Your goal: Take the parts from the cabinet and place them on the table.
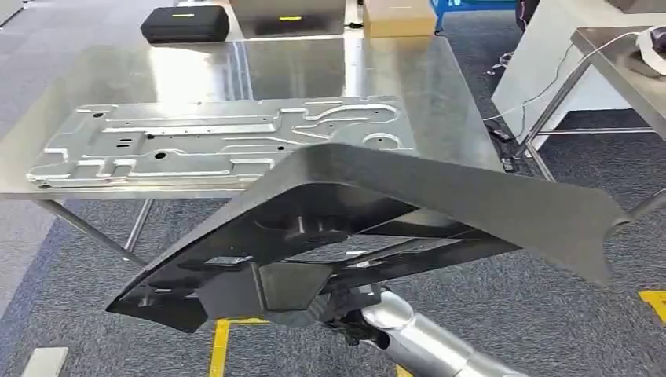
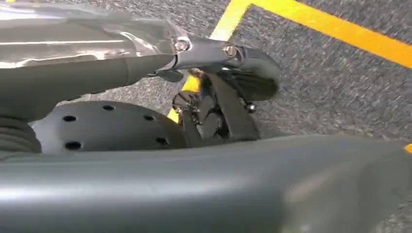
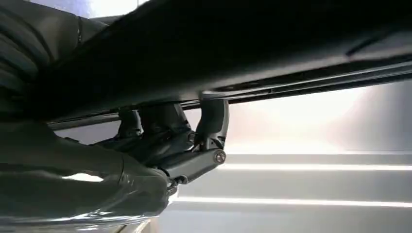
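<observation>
A large black moulded panel [image 1: 377, 212] is held tilted in the air in front of the steel table [image 1: 440, 110], its far edge overlapping the table's near edge in the head view. On the table, a silver stamped sheet-metal panel [image 1: 220, 140] is laid flat, near the front edge.

The right arm [image 1: 424, 338] is raised from below, its silver forearm angled up under the black panel. In the right wrist view, the right hand [image 3: 170, 145] is seen clasped on the panel's edge, with dark fingers [image 3: 214, 121] hooked over the rim.

In the left wrist view, the left hand [image 2: 214, 97] is seen beside the panel's grey surface [image 2: 204, 184], above carpet marked with yellow floor tape [image 2: 340, 34]; whether its fingers are gripping the panel cannot be told.

Behind the table, a black case [image 1: 185, 23] is set.
</observation>
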You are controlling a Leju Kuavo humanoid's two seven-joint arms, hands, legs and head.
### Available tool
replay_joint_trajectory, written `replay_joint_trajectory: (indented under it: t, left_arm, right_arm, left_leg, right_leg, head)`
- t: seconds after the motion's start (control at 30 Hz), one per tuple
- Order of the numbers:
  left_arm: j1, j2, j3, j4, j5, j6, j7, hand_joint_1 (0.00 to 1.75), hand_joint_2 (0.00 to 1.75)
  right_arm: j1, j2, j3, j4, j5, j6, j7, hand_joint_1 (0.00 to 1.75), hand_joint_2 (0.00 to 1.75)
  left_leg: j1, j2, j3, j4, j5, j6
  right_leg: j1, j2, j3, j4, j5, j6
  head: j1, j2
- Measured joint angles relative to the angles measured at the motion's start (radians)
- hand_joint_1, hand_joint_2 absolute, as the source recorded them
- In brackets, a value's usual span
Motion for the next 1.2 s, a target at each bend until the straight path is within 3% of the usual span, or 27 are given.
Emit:
replay_joint_trajectory:
  t: [0.03, 0.07, 0.17, 0.2, 0.23, 0.27, 0.33, 0.37, 0.4, 0.43, 0.47, 0.5, 0.53, 0.57, 0.67, 0.73, 0.77, 0.8, 0.87, 0.9, 0.93, 0.97, 1.03, 1.07, 1.2]
  left_arm:
    - [0.000, 0.000, 0.000, 0.000, 0.000, 0.000, 0.000, 0.00, 1.75]
    - [-0.001, 0.005, 0.000, 0.000, 0.000, 0.001, 0.000, 0.00, 1.75]
    - [-0.002, 0.006, 0.000, 0.000, 0.000, 0.001, -0.002, 0.00, 1.75]
    - [-0.003, 0.007, 0.000, -0.001, 0.000, 0.001, -0.002, 0.00, 1.75]
    - [-0.002, 0.007, 0.000, -0.001, 0.000, 0.001, -0.003, 0.00, 1.75]
    - [-0.003, 0.007, 0.000, -0.001, 0.000, 0.000, -0.003, 0.00, 1.75]
    - [-0.003, 0.006, 0.000, -0.001, 0.000, 0.000, -0.002, 0.00, 1.75]
    - [-0.003, 0.005, 0.000, -0.001, 0.000, 0.000, -0.002, 0.00, 1.75]
    - [-0.004, 0.005, 0.000, -0.001, 0.000, 0.000, -0.002, 0.00, 1.75]
    - [-0.003, 0.005, 0.000, -0.001, 0.000, 0.000, -0.003, 0.00, 1.75]
    - [-0.003, 0.005, 0.000, -0.001, 0.000, 0.001, -0.003, 0.00, 1.75]
    - [-0.002, 0.005, 0.000, -0.001, 0.000, 0.001, -0.003, 0.00, 1.75]
    - [-0.003, 0.005, 0.000, -0.001, 0.000, 0.000, -0.002, 0.00, 1.75]
    - [-0.003, 0.005, 0.000, -0.001, 0.000, 0.000, -0.002, 0.00, 1.75]
    - [-0.006, 0.005, 0.000, -0.001, 0.000, 0.000, -0.002, 0.00, 1.75]
    - [-0.010, 0.005, 0.000, -0.001, 0.000, -0.001, -0.002, 0.00, 1.75]
    - [-0.010, 0.005, 0.000, -0.001, 0.000, -0.001, -0.002, 0.00, 1.75]
    - [-0.010, 0.005, 0.000, -0.001, 0.000, -0.001, -0.002, 0.00, 1.75]
    - [-0.009, 0.005, 0.000, -0.001, 0.001, -0.001, -0.002, 0.00, 1.75]
    - [-0.008, 0.005, 0.000, -0.001, 0.001, -0.001, -0.002, 0.00, 1.75]
    - [-0.006, 0.005, 0.000, -0.001, 0.001, -0.001, -0.002, 0.00, 1.75]
    - [-0.005, 0.005, 0.000, -0.001, 0.001, -0.001, -0.002, 0.00, 1.75]
    - [-0.006, 0.005, 0.000, -0.001, 0.002, -0.001, -0.003, 0.00, 1.75]
    - [-0.006, 0.006, 0.000, -0.001, 0.002, -0.001, -0.003, 0.00, 1.75]
    - [-0.007, 0.006, 0.000, -0.001, 0.002, -0.002, -0.006, 0.00, 1.75]
  right_arm:
    - [0.000, 0.000, 0.000, 0.000, 0.000, 0.000, 0.000, 1.75, 1.75]
    - [-0.002, 0.000, 0.000, 0.001, 0.000, 0.000, 0.000, 1.75, 1.75]
    - [-0.002, 0.002, -0.001, 0.000, 0.000, 0.000, -0.001, 1.75, 1.75]
    - [-0.003, 0.003, -0.004, -0.001, 0.000, 0.000, -0.001, 1.75, 1.75]
    - [-0.002, 0.003, -0.006, -0.001, 0.000, 0.000, -0.002, 1.75, 1.75]
    - [-0.007, 0.003, -0.007, -0.001, 0.000, 0.001, -0.002, 1.75, 1.75]
    - [-0.007, 0.002, -0.008, 0.002, 0.000, 0.002, -0.002, 1.75, 1.75]
    - [-0.004, 0.000, -0.008, 0.002, 0.000, 0.002, -0.002, 1.75, 1.75]
    - [-0.002, 0.000, -0.008, 0.002, 0.000, 0.003, -0.002, 1.75, 1.75]
    - [-0.001, -0.001, -0.008, 0.002, 0.000, 0.003, -0.002, 1.75, 1.75]
    - [-0.001, -0.001, -0.008, 0.002, 0.000, 0.003, -0.002, 1.75, 1.75]
    - [-0.001, -0.001, -0.008, 0.002, 0.000, 0.003, -0.002, 1.75, 1.75]
    - [-0.002, -0.001, -0.008, 0.002, 0.000, 0.003, -0.002, 1.75, 1.75]
    - [-0.003, -0.001, -0.008, 0.003, 0.000, 0.004, -0.002, 1.75, 1.75]
    - [-0.002, -0.001, -0.010, 0.002, 0.000, 0.006, -0.002, 1.75, 1.75]
    - [-0.004, -0.001, -0.010, 0.002, 0.000, 0.006, -0.002, 1.75, 1.75]
    - [-0.006, 0.000, -0.010, 0.002, 0.000, 0.006, -0.002, 1.75, 1.75]
    - [-0.008, 0.000, -0.010, 0.002, 0.000, 0.007, -0.002, 1.75, 1.75]
    - [-0.010, 0.000, -0.010, 0.003, 0.000, 0.008, -0.002, 1.75, 1.75]
    - [-0.010, 0.000, -0.010, 0.006, 0.000, 0.008, -0.002, 1.75, 1.75]
    - [-0.010, 0.000, -0.009, 0.009, 0.000, 0.010, -0.002, 1.75, 1.75]
    - [-0.011, 0.000, -0.009, 0.010, 0.000, 0.010, -0.002, 1.75, 1.75]
    - [-0.017, 0.002, -0.009, 0.010, 0.000, 0.013, -0.002, 1.75, 1.75]
    - [-0.021, 0.003, -0.009, 0.011, 0.000, 0.013, -0.002, 1.75, 1.75]
    - [-0.028, 0.005, -0.007, 0.011, -0.001, 0.020, 0.000, 1.75, 1.75]
  left_leg:
    - [-0.007, -0.001, 0.026, -0.068, 0.033, 0.011]
    - [-0.014, -0.002, 0.033, -0.073, 0.023, 0.021]
    - [-0.022, -0.002, 0.036, -0.090, 0.014, 0.031]
    - [-0.018, -0.002, 0.045, -0.111, 0.013, 0.032]
    - [-0.009, 0.001, 0.055, -0.126, 0.019, 0.029]
    - [-0.007, 0.001, 0.060, -0.131, 0.019, 0.031]
    - [-0.005, 0.001, 0.065, -0.131, 0.016, 0.033]
    - [-0.005, 0.001, 0.066, -0.131, 0.014, 0.034]
    - [-0.004, 0.001, 0.068, -0.130, 0.011, 0.033]
    - [-0.004, 0.000, 0.072, -0.130, 0.008, 0.031]
    - [-0.002, 0.000, 0.078, -0.130, 0.004, 0.028]
    - [-0.001, 0.000, 0.087, -0.130, -0.002, 0.022]
    - [0.000, -0.001, 0.096, -0.129, -0.009, 0.016]
    - [-0.003, 0.000, 0.097, -0.129, -0.013, 0.008]
    - [-0.003, 0.000, 0.097, -0.128, -0.017, 0.000]
    - [-0.001, 0.000, 0.100, -0.126, -0.026, -0.008]
    - [-0.002, 0.000, 0.089, -0.096, -0.044, -0.012]
    - [0.000, 0.000, 0.059, -0.036, -0.075, -0.017]
    - [0.001, 0.000, -0.030, 0.123, -0.132, -0.022]
    - [0.001, 0.000, -0.063, 0.173, -0.138, -0.022]
    - [0.001, 0.000, -0.074, 0.177, -0.119, -0.022]
    - [0.000, 0.000, -0.062, 0.131, -0.074, -0.018]
    - [-0.002, -0.001, 0.002, -0.033, 0.036, -0.004]
    - [-0.006, -0.002, 0.021, -0.070, 0.042, 0.005]
    - [-0.016, -0.001, 0.027, -0.097, 0.020, 0.017]
  right_leg:
    - [0.000, 0.000, 0.004, -0.001, -0.004, 0.001]
    - [0.001, -0.001, 0.004, 0.000, -0.007, 0.006]
    - [-0.005, -0.003, 0.001, -0.005, -0.006, 0.020]
    - [0.001, -0.004, 0.006, -0.010, -0.007, 0.028]
    - [-0.003, -0.003, 0.008, 0.000, -0.018, 0.031]
    - [-0.001, -0.002, -0.009, 0.036, -0.042, 0.033]
    - [-0.004, -0.001, -0.085, 0.182, -0.108, 0.040]
    - [-0.004, -0.001, -0.121, 0.246, -0.128, 0.043]
    - [-0.004, -0.002, -0.148, 0.283, -0.124, 0.047]
    - [-0.005, -0.002, -0.145, 0.263, -0.095, 0.049]
    - [-0.007, -0.002, -0.121, 0.204, -0.049, 0.050]
    - [-0.007, -0.003, -0.079, 0.111, 0.006, 0.052]
    - [-0.008, -0.003, -0.041, 0.024, 0.050, 0.051]
    - [-0.003, -0.003, -0.030, 0.009, 0.030, 0.046]
    - [0.001, 0.002, -0.027, -0.006, 0.026, 0.024]
    - [-0.008, 0.000, -0.020, -0.011, 0.027, 0.012]
    - [-0.009, -0.001, -0.017, -0.011, 0.023, 0.007]
    - [-0.009, -0.002, -0.015, -0.011, 0.020, 0.002]
    - [-0.007, -0.003, -0.013, -0.011, 0.016, -0.004]
    - [-0.006, -0.003, -0.011, -0.011, 0.013, -0.005]
    - [-0.006, -0.001, -0.006, -0.011, 0.009, -0.005]
    - [-0.005, 0.001, 0.003, -0.011, 0.004, -0.004]
    - [-0.003, 0.002, 0.025, -0.011, -0.010, 0.000]
    - [-0.006, 0.001, 0.030, -0.014, -0.014, 0.002]
    - [-0.004, -0.001, 0.024, -0.016, -0.021, 0.021]
  head:
    - [0.000, 0.000]
    - [0.001, 0.000]
    - [0.000, 0.000]
    - [0.000, 0.000]
    - [0.000, 0.000]
    - [0.001, 0.000]
    - [0.002, 0.000]
    - [0.001, 0.000]
    - [0.002, 0.000]
    - [0.002, 0.000]
    - [0.002, 0.000]
    - [0.002, 0.000]
    - [0.002, 0.000]
    - [0.001, 0.000]
    - [0.001, 0.000]
    - [0.002, 0.000]
    - [0.000, 0.000]
    - [0.000, 0.000]
    - [0.000, 0.000]
    - [0.000, 0.000]
    - [0.000, 0.000]
    - [0.000, 0.000]
    - [0.000, 0.000]
    - [0.001, 0.000]
    - [-0.001, 0.000]
